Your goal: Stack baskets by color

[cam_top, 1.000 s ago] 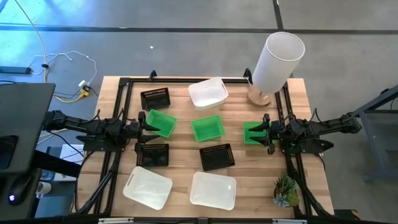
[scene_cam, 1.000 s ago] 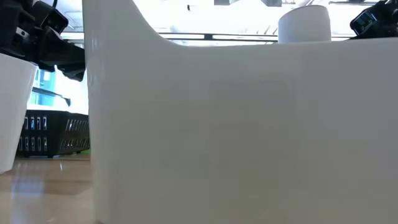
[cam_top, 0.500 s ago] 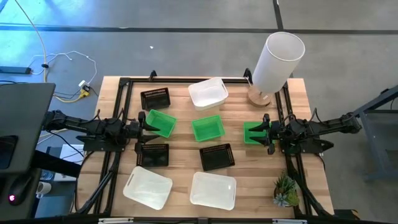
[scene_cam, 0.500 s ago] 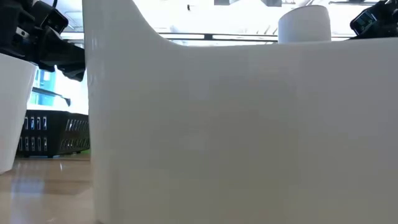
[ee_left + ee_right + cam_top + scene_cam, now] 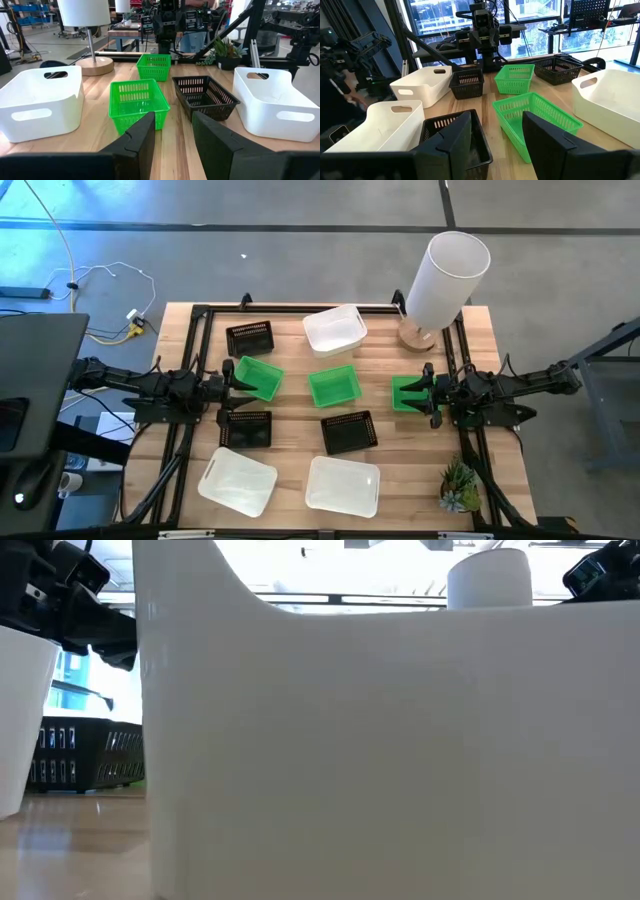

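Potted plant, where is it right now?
High view: the potted plant stands at the table's near right corner, right of a white basket and below the right gripper.

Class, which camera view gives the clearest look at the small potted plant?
The high view: the potted plant shows whole at the table's near right corner. The left wrist view catches it far off, partly behind a stand. The low and right wrist views do not show it.

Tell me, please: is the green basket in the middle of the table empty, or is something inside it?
Empty. The high view shows the middle green basket with only its bare green floor, and the left wrist view shows nothing inside its walls.
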